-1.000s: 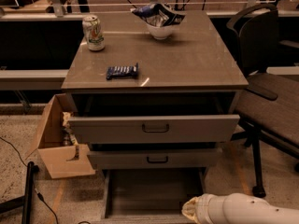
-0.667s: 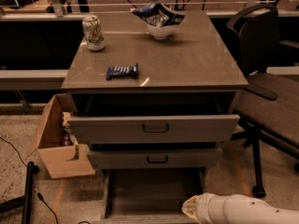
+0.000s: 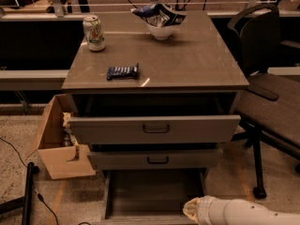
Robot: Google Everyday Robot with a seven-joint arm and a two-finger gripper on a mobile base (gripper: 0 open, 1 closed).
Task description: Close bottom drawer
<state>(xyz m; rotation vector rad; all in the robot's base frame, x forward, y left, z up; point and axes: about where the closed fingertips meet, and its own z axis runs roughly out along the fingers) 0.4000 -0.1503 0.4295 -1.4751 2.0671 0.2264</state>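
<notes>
Hand (image 3: 191,209) beside open bottom drawer (image 3: 154,193)

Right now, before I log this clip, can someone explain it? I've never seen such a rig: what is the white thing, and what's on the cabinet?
One camera looks down at a grey three-drawer cabinet. The white tube at the lower right is the robot's right arm. Its end effector sits at the front edge of the bottom drawer, which is pulled far out. Whether it grips anything cannot be seen. The top drawer and middle drawer stand slightly open. On top are a soda can, a snack bar and a white bowl holding a crumpled bag. A cardboard box stands beside the cabinet.
</notes>
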